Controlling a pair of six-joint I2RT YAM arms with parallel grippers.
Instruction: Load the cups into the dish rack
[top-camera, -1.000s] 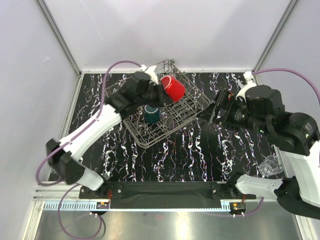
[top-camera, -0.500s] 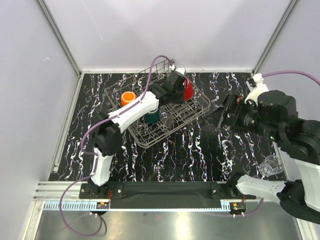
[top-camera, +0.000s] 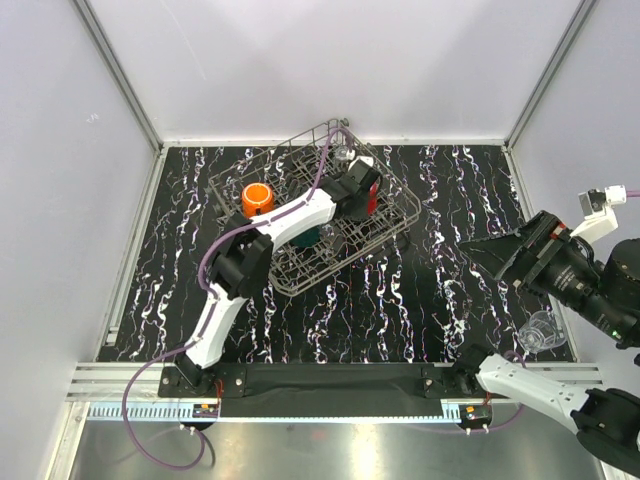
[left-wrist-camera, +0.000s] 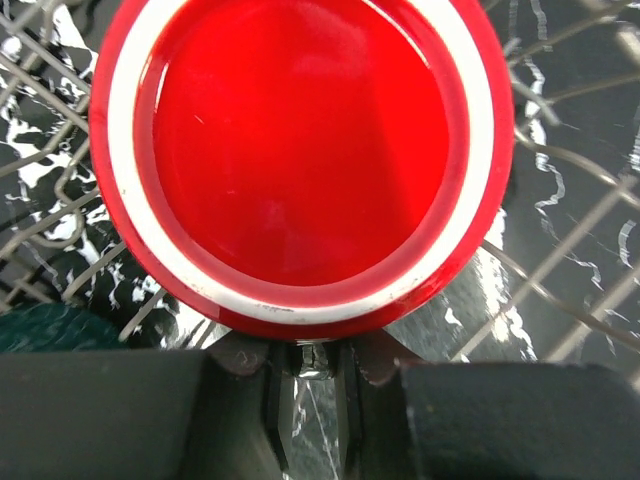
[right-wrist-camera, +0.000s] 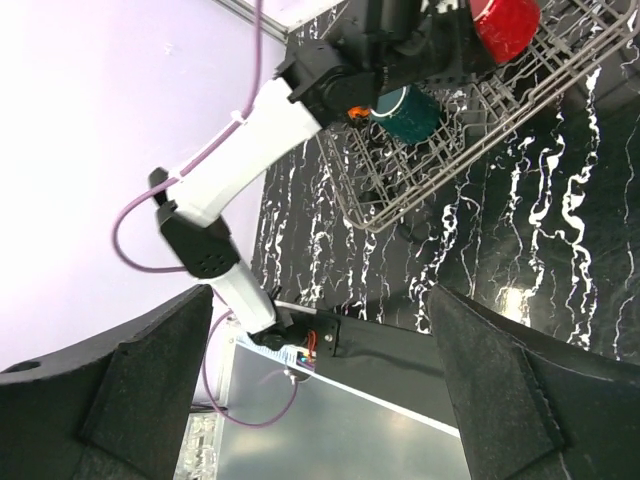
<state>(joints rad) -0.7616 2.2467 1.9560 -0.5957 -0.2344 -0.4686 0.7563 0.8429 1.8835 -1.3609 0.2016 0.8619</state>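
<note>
Top view. I see the large square dish rack of thin grey wire (top-camera: 345, 250) sitting askew near the middle of the far edge of the black, white-veined tabletop (top-camera: 400, 310).
- The small round orange cup (top-camera: 257, 197) stands in the rack's left corner.
- The dark teal-green cup (top-camera: 306, 235) is among the tines near the rack's middle.
- The small round red cup (top-camera: 375, 197) is over the rack's right side, half hidden by the left gripper (top-camera: 360, 192).
- A small clear see-through cup (top-camera: 540, 330) lies outside the rack, by the tabletop's right edge towards the near-right corner.
- The right gripper (top-camera: 485, 248) hangs above the right part of the tabletop, well apart from the rack.

Left wrist view. The red cup fills most of the frame: a round red face with a white ring. Rack wires cross behind it, and a sliver of the teal-green cup shows at lower left. The left pincer is drawn nearly together at the cup's lower edge, pinching it.

Right wrist view. Both dark fingers (right-wrist-camera: 120, 400) are spread wide with nothing between them. Beyond them I see the rack, the left arm reaching into it, and the red cup and the teal-green cup.
</note>
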